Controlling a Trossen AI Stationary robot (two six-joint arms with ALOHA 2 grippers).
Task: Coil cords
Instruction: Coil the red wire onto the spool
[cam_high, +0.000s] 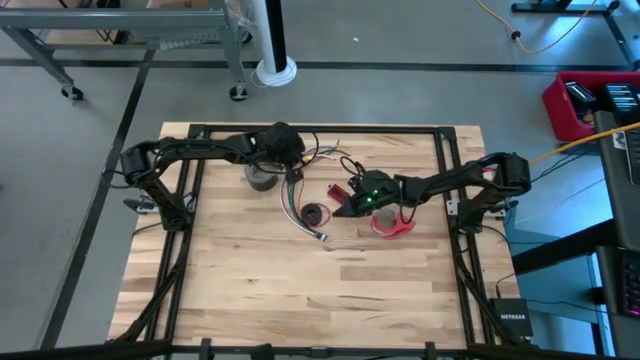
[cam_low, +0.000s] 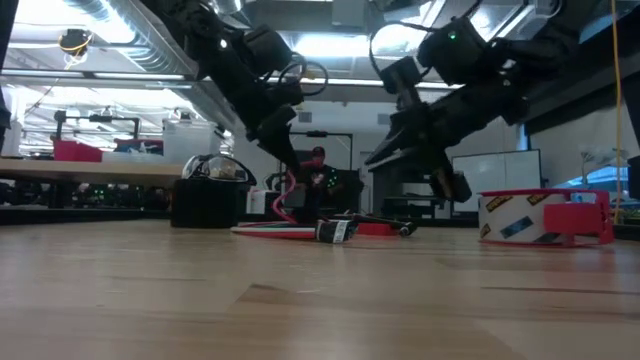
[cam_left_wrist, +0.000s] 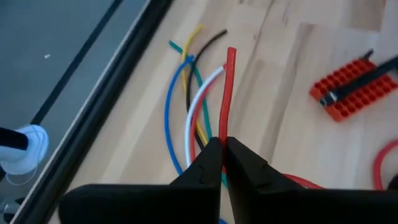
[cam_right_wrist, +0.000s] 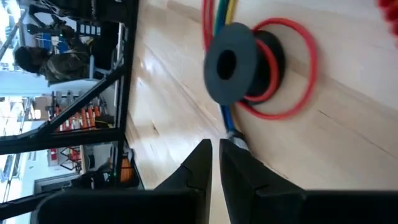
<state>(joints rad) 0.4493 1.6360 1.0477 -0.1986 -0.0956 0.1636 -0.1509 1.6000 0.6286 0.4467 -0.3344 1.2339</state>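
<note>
**Left claw pinches a red wire**

Closest in, the left gripper (cam_left_wrist: 222, 152) is clenched on one red cord, whose loose end runs straight ahead of its fingertips. Rightward lies the black-and-red coil (cam_high: 315, 214), then the right gripper (cam_high: 345, 208), hovering just beside it, jaws nearly closed, holding nothing. A red container is visible off the table.

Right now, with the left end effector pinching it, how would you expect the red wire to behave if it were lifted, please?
Probably floppy: the red wire hangs in loose curves. Its free end sticks out, so it may slip from the left end effector. It looks light, so it might drag the black spool lying against it.
</note>
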